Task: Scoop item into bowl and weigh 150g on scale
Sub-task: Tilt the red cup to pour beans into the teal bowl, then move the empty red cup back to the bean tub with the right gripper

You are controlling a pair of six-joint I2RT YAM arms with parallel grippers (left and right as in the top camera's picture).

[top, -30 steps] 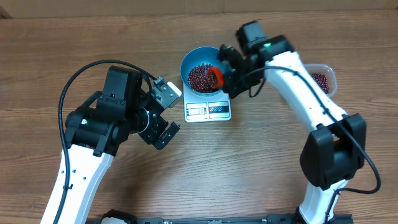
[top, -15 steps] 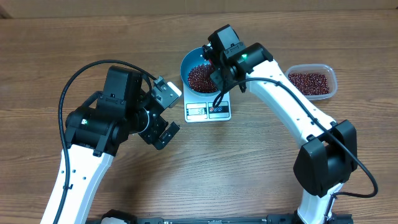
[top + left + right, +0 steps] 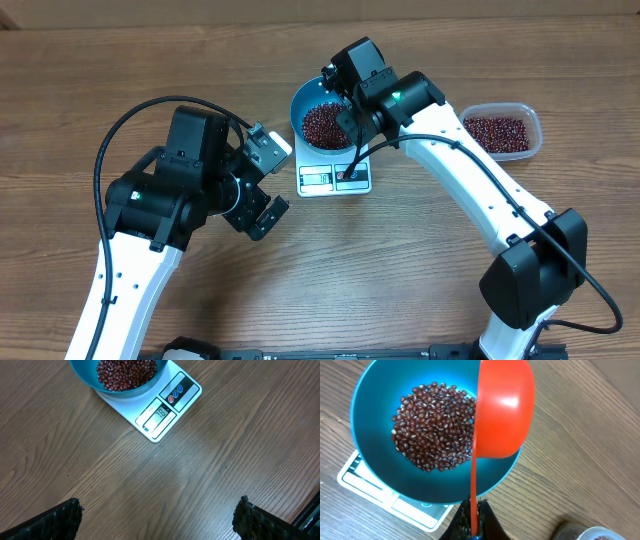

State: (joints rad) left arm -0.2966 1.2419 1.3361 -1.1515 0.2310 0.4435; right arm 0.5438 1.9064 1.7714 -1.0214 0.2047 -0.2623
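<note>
The blue bowl [image 3: 370, 405] stands on the white scale [image 3: 365, 485] and holds a heap of dark red beans [image 3: 435, 427]. My right gripper [image 3: 475, 510] is shut on the thin handle of an orange-red scoop [image 3: 505, 410]. The scoop is turned on its side over the bowl's right rim, and no beans show in it. In the overhead view my right wrist covers the right side of the bowl [image 3: 300, 105]. My left gripper [image 3: 160, 520] is open over bare table, left of the scale [image 3: 335, 178] and apart from it, with nothing between its fingers.
A clear plastic tub [image 3: 497, 130] holding more beans sits to the right of the scale. The scale's display [image 3: 159, 414] faces the table's front. Bare wooden table lies in front of the scale and between the arms.
My right wrist has rolled, turning the scoop onto its side. The left arm has not moved.
</note>
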